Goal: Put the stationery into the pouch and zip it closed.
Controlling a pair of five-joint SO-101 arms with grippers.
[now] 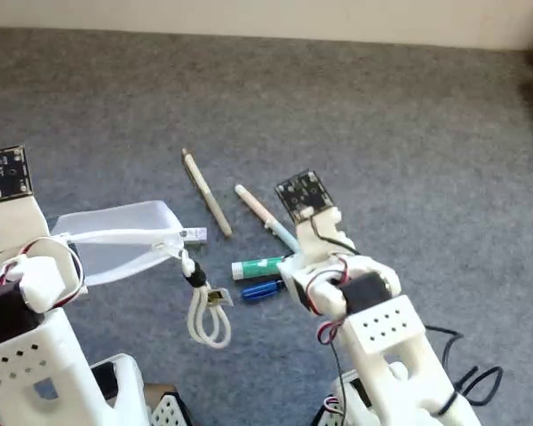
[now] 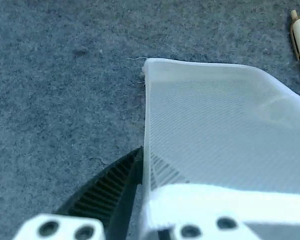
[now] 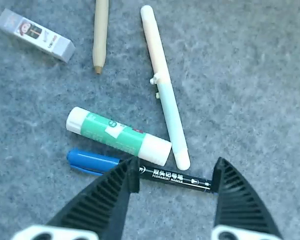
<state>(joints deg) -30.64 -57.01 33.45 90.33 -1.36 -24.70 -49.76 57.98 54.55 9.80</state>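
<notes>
Starting close to the arms: left gripper (image 2: 143,159) pinching one short end of the pouch (image 2: 215,125), black jaw on one side of the thin see-through mesh and black jaw on the other, pressed together on it. Reaching away from that gripper over the grey carpet (image 1: 382,115), with a white zip strip along the pouch's near side.

Lying nearer than the pouch, down from its zip end: a white cord loop (image 1: 209,321) with a small tag (image 1: 218,297) beside it, joined to the zip end by a short dark bit.

Sitting out past the pouch's zip end and well apart from it: right gripper (image 3: 176,167), jaws wide apart, holding nothing. Lying right below it: a blue marker (image 3: 170,176), blue cap poking out past one black jaw tip, dark body running between the two tips. Cannot tell whether those tips touch the marker.

Lying just behind the marker, a bit closer to the pouch: a green and white glue stick (image 3: 117,136), pointing almost the same way as the marker and very close to it.

Resting just beside the pouch's zip end: a small white eraser (image 1: 194,235).

Lying farther back: a cream and pale blue pen (image 3: 162,85), blue end near the glue stick.

Lying farthest back, beyond the pouch's far corner and apart from it: a tan pen (image 1: 206,195), slanted.
</notes>
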